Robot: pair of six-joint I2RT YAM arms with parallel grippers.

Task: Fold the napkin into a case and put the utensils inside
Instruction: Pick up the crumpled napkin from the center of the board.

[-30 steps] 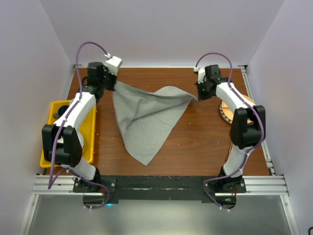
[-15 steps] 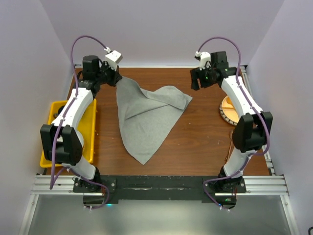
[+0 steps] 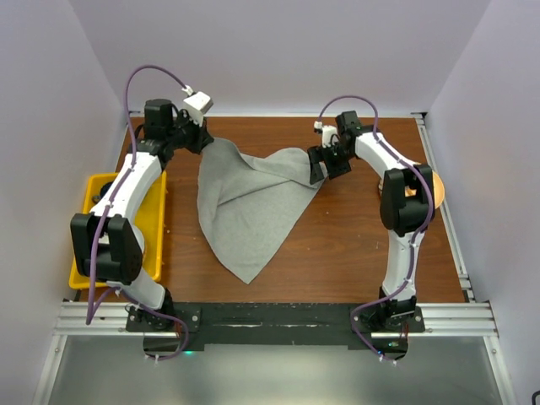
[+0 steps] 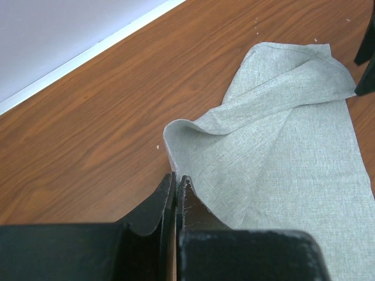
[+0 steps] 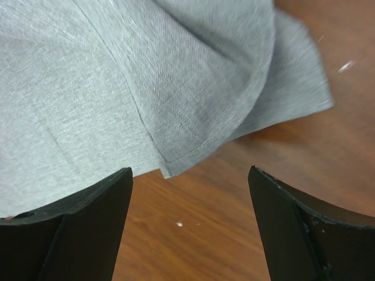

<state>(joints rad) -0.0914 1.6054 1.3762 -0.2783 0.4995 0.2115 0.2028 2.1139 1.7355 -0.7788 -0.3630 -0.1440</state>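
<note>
The light-grey napkin (image 3: 249, 207) lies rumpled on the brown table, with its far edge lifted and a fold running across it. My left gripper (image 3: 201, 139) is shut on its far-left corner, and the cloth edge is pinched between the fingertips (image 4: 177, 178). My right gripper (image 3: 325, 164) hangs open over the napkin's right corner, which lies loose on the wood (image 5: 170, 167) between the spread jaws (image 5: 188, 172), touching neither. The napkin (image 4: 281, 134) (image 5: 146, 76) fills much of both wrist views. It is a loose sheet with no case shape. The utensils are out of view.
A yellow bin (image 3: 91, 187) holding a dark object sits at the table's left edge beside the left arm. A round tan plate (image 3: 433, 184) peeks out behind the right arm's elbow at the right. The white back wall runs close behind both grippers.
The right gripper opened and let the napkin's right corner drop, drew back towards the wall, then came down over that corner again. The left gripper shifted slightly, still holding its corner.
</note>
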